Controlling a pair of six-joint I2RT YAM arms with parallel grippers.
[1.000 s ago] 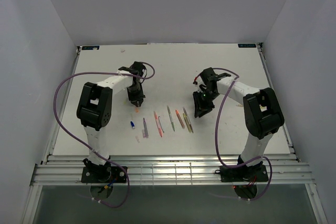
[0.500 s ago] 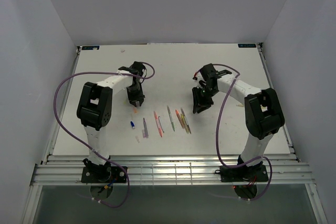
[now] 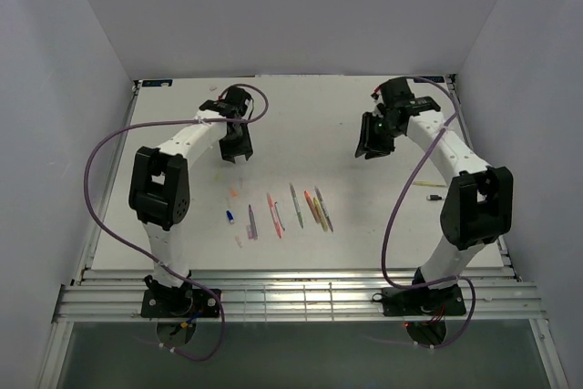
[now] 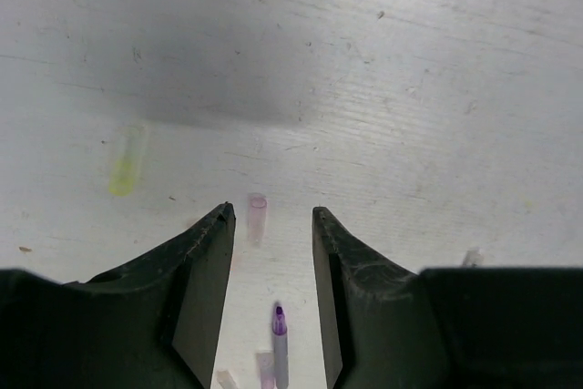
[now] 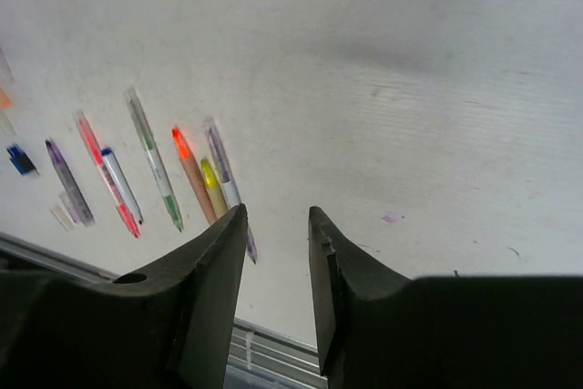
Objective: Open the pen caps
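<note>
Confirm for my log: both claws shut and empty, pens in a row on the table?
Not shut: the wrist views show the left claw and right claw open. They are empty, and the pens lie in a row on the table.

Bright, even lighting; soft wrist-view blur

The upper middle of the surface (image 3: 301,120) lay bare between the left hand (image 3: 239,154) and the right hand (image 3: 365,149), free for passage. Both hung with jaws apart, nothing between them. Obstacles sat lower centre: a close-packed row of pens (image 3: 293,209), a blue cap (image 3: 230,217) at its left end. In the left wrist view a pale cap (image 4: 258,217) lay just beyond the finger gap, a yellow cap (image 4: 126,168) well to its left.
</note>
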